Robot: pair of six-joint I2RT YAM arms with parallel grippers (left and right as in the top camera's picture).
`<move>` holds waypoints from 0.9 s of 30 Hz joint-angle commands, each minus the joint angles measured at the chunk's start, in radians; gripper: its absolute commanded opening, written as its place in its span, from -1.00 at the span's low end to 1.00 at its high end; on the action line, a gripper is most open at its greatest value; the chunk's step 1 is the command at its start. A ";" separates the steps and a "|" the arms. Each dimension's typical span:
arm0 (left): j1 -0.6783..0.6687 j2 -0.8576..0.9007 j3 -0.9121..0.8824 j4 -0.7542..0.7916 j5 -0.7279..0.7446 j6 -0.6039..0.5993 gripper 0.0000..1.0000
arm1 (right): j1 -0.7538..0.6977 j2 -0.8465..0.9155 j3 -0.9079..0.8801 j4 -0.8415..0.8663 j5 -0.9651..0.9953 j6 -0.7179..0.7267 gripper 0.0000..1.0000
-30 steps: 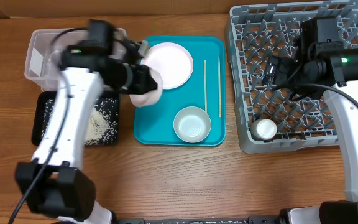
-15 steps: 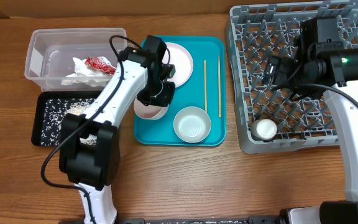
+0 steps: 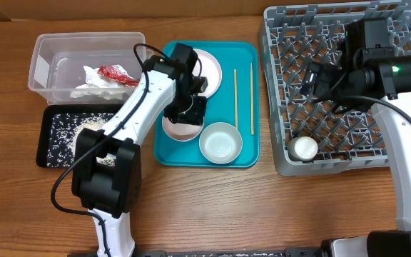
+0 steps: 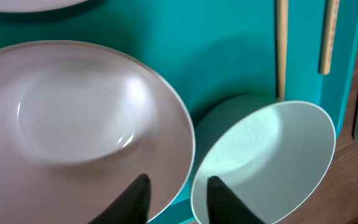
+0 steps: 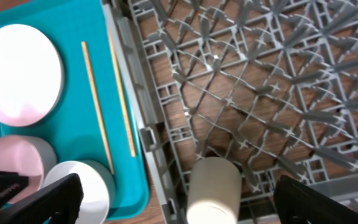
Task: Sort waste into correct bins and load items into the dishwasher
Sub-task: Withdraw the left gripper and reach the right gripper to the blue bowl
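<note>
On the teal tray, a small white bowl [image 3: 178,128] [image 4: 73,118] sits beside a pale blue-grey bowl [image 3: 220,143] [image 4: 266,155]. My left gripper [image 3: 188,113] [image 4: 176,199] hovers low over them, open, with one finger over the white bowl's inside and the other past its rim. The white plate [image 3: 207,71] and two chopsticks [image 3: 235,96] lie further back on the tray. My right gripper [image 3: 315,80] [image 5: 179,196] hangs wide open above the grey dish rack [image 3: 377,153], over a white cup [image 3: 305,148] [image 5: 213,186] lying in it.
A clear tub [image 3: 48,50] at the back left holds a red wrapper [image 3: 116,73] and crumpled white paper [image 3: 90,84]. In front of it a black tray [image 3: 45,143] holds rice grains [image 3: 84,125]. The teal tray [image 3: 245,53] sits between the bins and the rack.
My left arm came down over the teal tray with the white bowl. The bowl now rests on the tray and the jaws have parted. The right arm stayed still.
</note>
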State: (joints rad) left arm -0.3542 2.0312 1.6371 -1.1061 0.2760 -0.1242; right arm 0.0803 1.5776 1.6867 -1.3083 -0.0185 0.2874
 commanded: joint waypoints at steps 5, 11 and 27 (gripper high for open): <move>0.001 0.013 0.038 -0.009 0.014 -0.003 -0.19 | 0.003 -0.008 0.019 0.036 -0.148 -0.003 1.00; 0.030 0.003 0.212 -0.135 -0.005 0.021 -0.22 | 0.025 -0.008 0.019 0.108 -0.269 -0.003 1.00; 0.389 -0.293 0.566 -0.385 -0.051 0.020 -0.10 | 0.354 0.186 0.002 0.340 -0.248 0.082 0.92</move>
State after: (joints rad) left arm -0.0349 1.8091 2.1815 -1.4750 0.2382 -0.1211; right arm 0.4038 1.7020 1.6863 -0.9718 -0.2813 0.3305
